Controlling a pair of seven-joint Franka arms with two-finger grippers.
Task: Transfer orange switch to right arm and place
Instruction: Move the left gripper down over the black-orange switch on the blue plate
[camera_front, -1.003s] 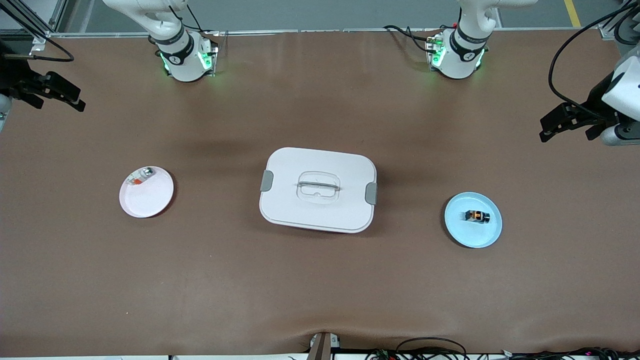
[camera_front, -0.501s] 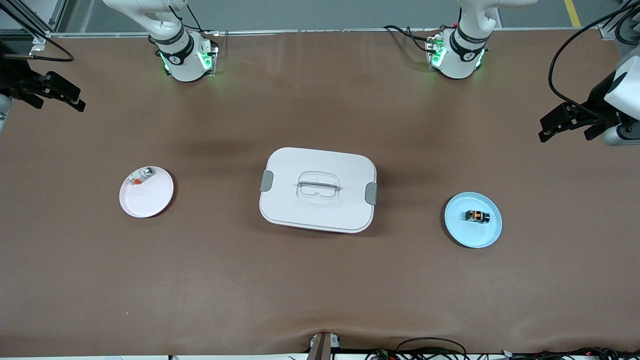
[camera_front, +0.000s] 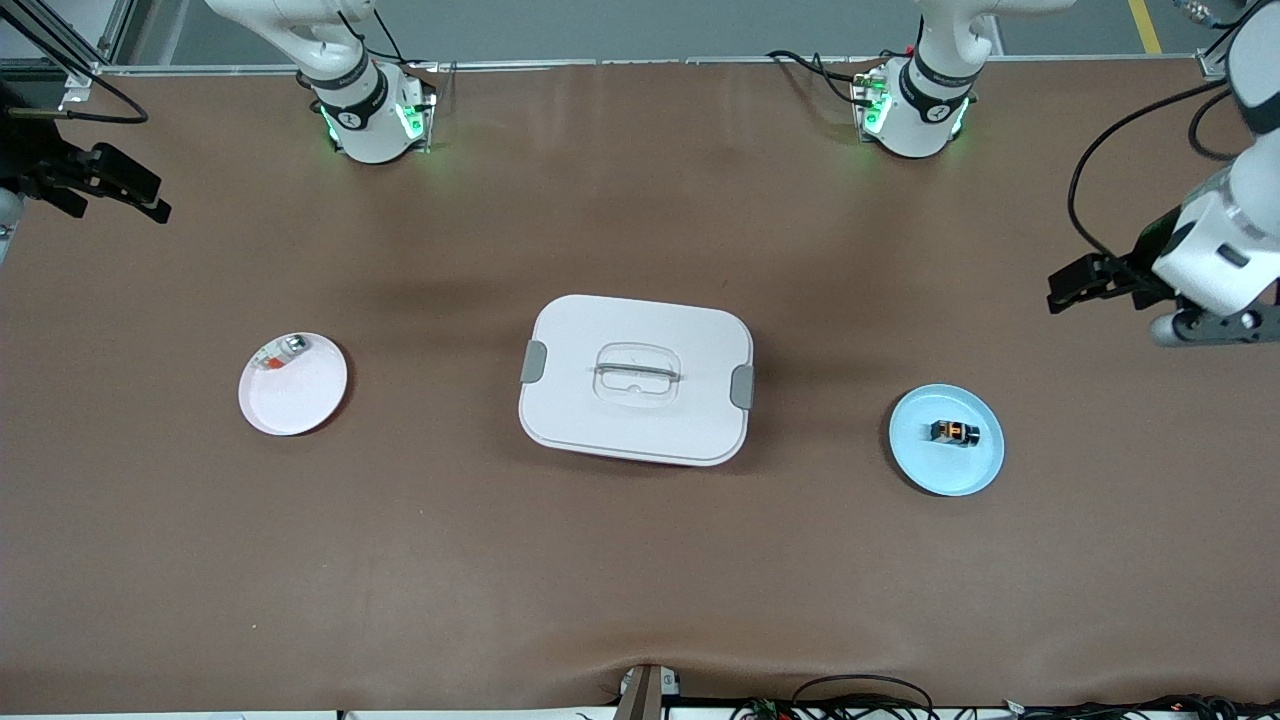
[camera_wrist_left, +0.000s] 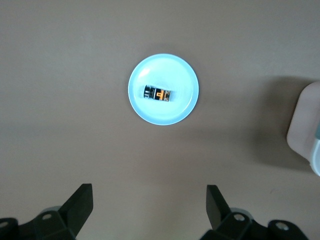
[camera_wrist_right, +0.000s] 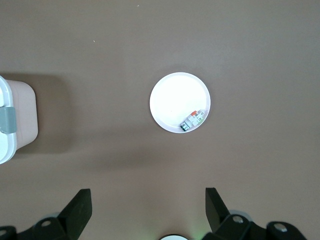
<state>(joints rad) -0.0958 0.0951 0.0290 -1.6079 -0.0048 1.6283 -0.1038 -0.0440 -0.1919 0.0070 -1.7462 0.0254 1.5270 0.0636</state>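
The orange switch (camera_front: 954, 432) lay on the blue plate (camera_front: 980, 470) toward the left arm's end of the table. The left gripper (camera_front: 1075, 292) was held spread and empty over bare table near that plate; the right gripper (camera_front: 140, 200) waited, likewise spread. So tiny a part could be nudged aside or pinched crookedly. Both grippers were partly cut off at the frame edges.

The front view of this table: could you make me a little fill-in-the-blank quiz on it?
1. The tiny black switch with an orange band lies on the round ____ plate.
2. The white box's lid is ____.
3. The left gripper's fingers are ____.
4. The small silvery-white piece with red marks lies on the round ____ plate.

Missing words: blue; on; open; white.
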